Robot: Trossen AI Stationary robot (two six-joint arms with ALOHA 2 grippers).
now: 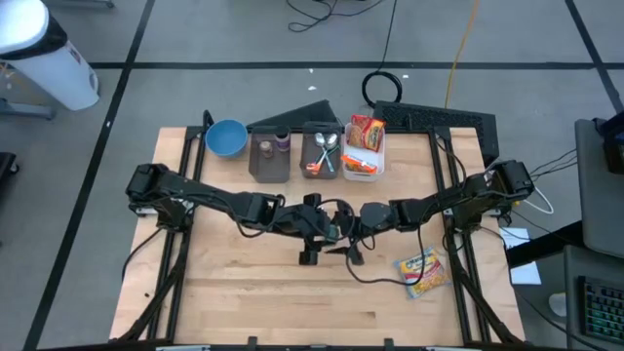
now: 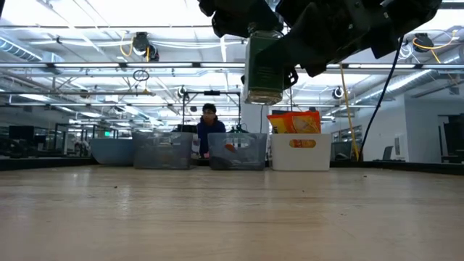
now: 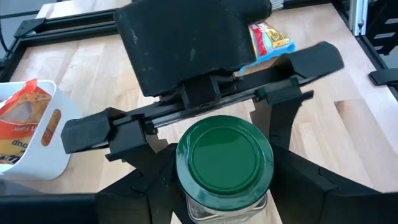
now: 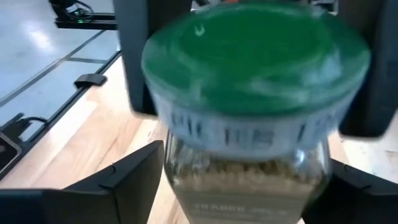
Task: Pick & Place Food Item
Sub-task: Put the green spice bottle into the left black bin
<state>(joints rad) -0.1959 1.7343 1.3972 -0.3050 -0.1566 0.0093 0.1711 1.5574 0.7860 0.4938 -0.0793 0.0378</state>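
Note:
A glass jar with a green lid [image 3: 225, 158] hangs upright in the air over the middle of the table [image 1: 244, 292]; the low view also shows the jar [image 2: 262, 72] well above the tabletop. My left gripper [image 3: 227, 208], reaching in from the table's left, is shut on it. From the right comes my right gripper [image 4: 249, 193], which is open. Its fingers [image 4: 118, 183] stand on either side of the jar's body, apart from the glass. My left gripper pinches the jar's glass body [image 3: 225, 210] just below the lid, between its two fingers. The fingers come from the table's left, slanting downward. The jar stays upright, lid up, lifted clear of the table.
Along the far edge stand a blue bowl [image 1: 225, 137], two grey bins [image 1: 270, 156], one of them with spoons [image 1: 325, 146], and a white bin of snack packs [image 1: 363, 146]. A yellow snack packet [image 1: 421, 271] lies near the right front. A person [image 2: 209, 123] shows far beyond the table.

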